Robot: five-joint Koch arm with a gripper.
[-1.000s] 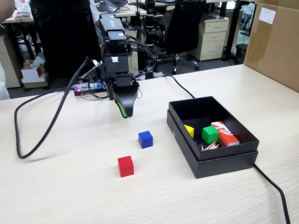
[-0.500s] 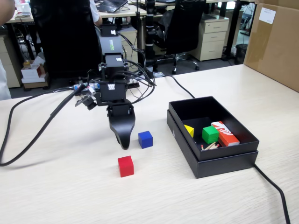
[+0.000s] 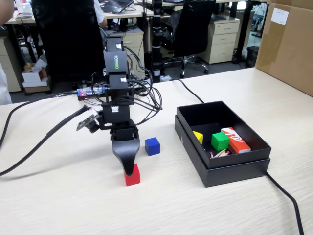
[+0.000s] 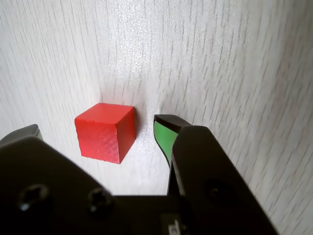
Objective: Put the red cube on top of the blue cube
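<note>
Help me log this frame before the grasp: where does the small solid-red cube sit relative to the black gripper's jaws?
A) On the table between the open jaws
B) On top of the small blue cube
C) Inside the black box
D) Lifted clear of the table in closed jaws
A: in the wrist view the small solid-red cube rests on the pale wood table between the spread jaws of the black gripper, apart from the green-lined fingertip.

The gripper (image 3: 129,170) has been brought forward and down from its raised position at the far side of the table, past the left of the blue cube (image 3: 152,146), to the red cube (image 3: 132,176) nearer the camera. Its jaws are now spread about that cube, one on each side in the wrist view. The trailing black cable (image 3: 44,139) has been dragged along with the arm.
</note>
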